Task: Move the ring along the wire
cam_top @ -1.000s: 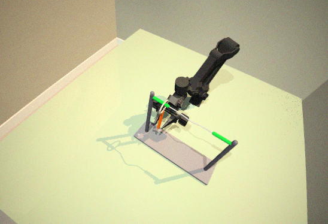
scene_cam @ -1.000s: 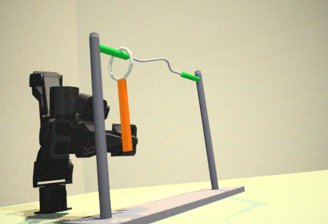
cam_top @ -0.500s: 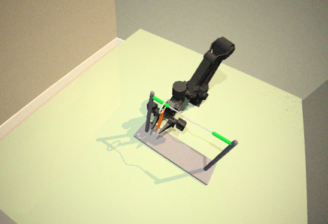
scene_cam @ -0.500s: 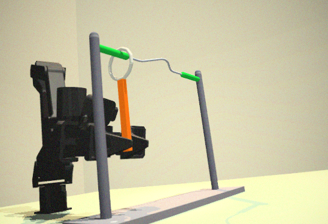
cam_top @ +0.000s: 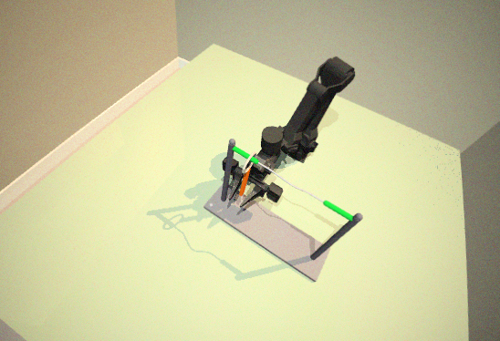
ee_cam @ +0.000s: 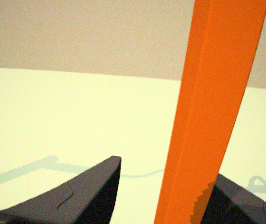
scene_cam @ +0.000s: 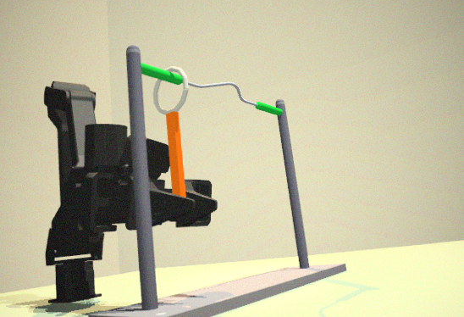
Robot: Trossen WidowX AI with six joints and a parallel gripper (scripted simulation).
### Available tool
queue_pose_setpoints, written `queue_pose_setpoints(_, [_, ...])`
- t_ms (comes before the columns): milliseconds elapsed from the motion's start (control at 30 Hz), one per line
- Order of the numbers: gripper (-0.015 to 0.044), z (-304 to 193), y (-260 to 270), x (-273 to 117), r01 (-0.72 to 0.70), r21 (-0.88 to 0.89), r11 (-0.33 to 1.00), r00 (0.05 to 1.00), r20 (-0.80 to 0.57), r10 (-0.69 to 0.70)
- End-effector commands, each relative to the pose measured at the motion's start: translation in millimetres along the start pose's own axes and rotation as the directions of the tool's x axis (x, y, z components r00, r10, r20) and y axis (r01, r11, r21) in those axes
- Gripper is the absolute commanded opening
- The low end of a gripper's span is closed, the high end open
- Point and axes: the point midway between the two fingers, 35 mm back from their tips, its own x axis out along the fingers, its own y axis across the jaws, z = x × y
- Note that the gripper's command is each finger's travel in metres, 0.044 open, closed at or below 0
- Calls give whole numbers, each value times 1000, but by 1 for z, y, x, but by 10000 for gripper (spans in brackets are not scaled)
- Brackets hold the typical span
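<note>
The white ring (cam_top: 246, 163) (scene_cam: 186, 89) hangs around the near green part (cam_top: 242, 152) (scene_cam: 154, 71), close to its inner end. Its orange handle (cam_top: 244, 181) (scene_cam: 175, 154) (ee_cam: 209, 100) points down. My gripper (cam_top: 236, 201) (scene_cam: 204, 203) (ee_cam: 157, 169) is partly open, its fingers on both sides of the lower handle. In the wrist view the handle is nearer the right finger and a gap shows on the left; whether the right finger touches it is unclear. The handle's lower end is hidden behind a finger in the exterior view.
The thin grey wire (scene_cam: 216, 84) runs in bends to the other green part (cam_top: 338, 211) (scene_cam: 269, 108) at the far post (cam_top: 337, 236) (scene_cam: 292, 180). The near post (cam_top: 227, 170) (scene_cam: 138, 137) stands close beside my gripper. Both posts rise from a flat base board (cam_top: 274, 234) (scene_cam: 254, 283).
</note>
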Motion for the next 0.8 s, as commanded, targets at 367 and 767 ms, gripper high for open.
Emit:
queue_pose_setpoints(367, [160,1,-1,1,6,6,1000,1000,3,-6])
queue_pose_setpoints(767, [-24,0,0,1,0,0,1000,1000,0,0])
